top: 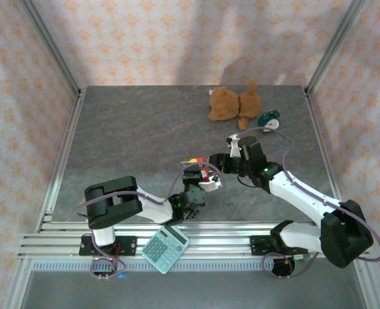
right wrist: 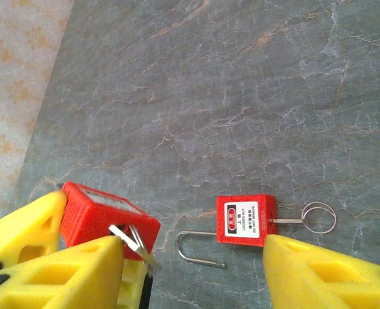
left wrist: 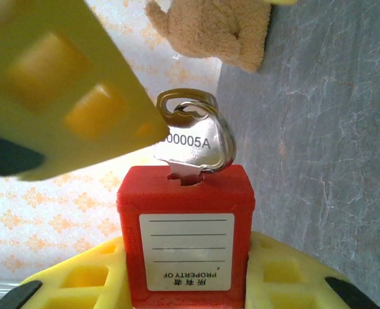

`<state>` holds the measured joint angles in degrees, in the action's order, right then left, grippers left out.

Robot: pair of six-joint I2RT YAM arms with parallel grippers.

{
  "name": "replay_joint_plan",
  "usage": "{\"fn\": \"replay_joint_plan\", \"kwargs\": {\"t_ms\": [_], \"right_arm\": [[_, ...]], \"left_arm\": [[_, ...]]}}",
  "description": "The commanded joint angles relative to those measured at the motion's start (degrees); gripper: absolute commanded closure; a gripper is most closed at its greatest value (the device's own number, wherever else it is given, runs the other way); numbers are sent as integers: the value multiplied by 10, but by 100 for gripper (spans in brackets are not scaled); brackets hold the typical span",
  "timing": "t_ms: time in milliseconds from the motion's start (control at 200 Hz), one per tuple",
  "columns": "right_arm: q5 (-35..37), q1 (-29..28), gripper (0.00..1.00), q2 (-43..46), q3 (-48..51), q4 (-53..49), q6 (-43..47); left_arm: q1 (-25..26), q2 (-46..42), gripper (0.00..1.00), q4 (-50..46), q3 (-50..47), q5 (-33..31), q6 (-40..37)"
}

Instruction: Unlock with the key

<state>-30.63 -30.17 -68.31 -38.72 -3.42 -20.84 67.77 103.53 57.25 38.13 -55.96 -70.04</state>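
Observation:
My left gripper [left wrist: 183, 280] is shut on a red padlock [left wrist: 185, 225], its yellow fingers [left wrist: 67, 280] pressed against both sides of the body. A silver key [left wrist: 189, 143] with a ring stands in the padlock's keyhole. My right gripper [right wrist: 193, 248] is open, and one yellow finger [left wrist: 55, 90] lies against the key's head. The right wrist view has the held padlock [right wrist: 106, 215] and key [right wrist: 129, 237] beside the left finger [right wrist: 67, 273]. In the top view both grippers [top: 199, 177] [top: 219, 166] meet mid-table. The held padlock's shackle is hidden.
A second red padlock [right wrist: 245, 221] lies flat on the grey table [right wrist: 241, 77], shackle swung open, its own key and ring [right wrist: 319, 217] sticking out. A brown teddy bear [top: 232, 103] and a teal object [top: 268, 119] sit at the back. A calculator [top: 166, 249] rests on the front rail.

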Motion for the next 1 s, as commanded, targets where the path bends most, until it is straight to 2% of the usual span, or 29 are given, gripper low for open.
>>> {"fn": "replay_joint_plan", "kwargs": {"t_ms": [0, 200, 350, 641, 771, 996], "right_arm": [[16, 1, 43, -13, -20, 8, 10], [25, 1, 43, -11, -22, 11, 8], [40, 2, 43, -24, -29, 2, -5], [4, 4, 38, -9, -51, -24, -59], [-49, 21, 33, 1, -44, -20, -100], [-187, 61, 31, -7, 7, 81, -205]], "left_arm": [[8, -6, 80, 13, 4, -10, 3], [14, -4, 80, 9, 5, -10, 5], [18, 4, 81, 40, 5, -15, -17], [17, 15, 82, 77, 4, -17, -36], [14, 25, 83, 100, 8, -16, -47], [11, 36, 85, 130, 29, -9, -65]]}}
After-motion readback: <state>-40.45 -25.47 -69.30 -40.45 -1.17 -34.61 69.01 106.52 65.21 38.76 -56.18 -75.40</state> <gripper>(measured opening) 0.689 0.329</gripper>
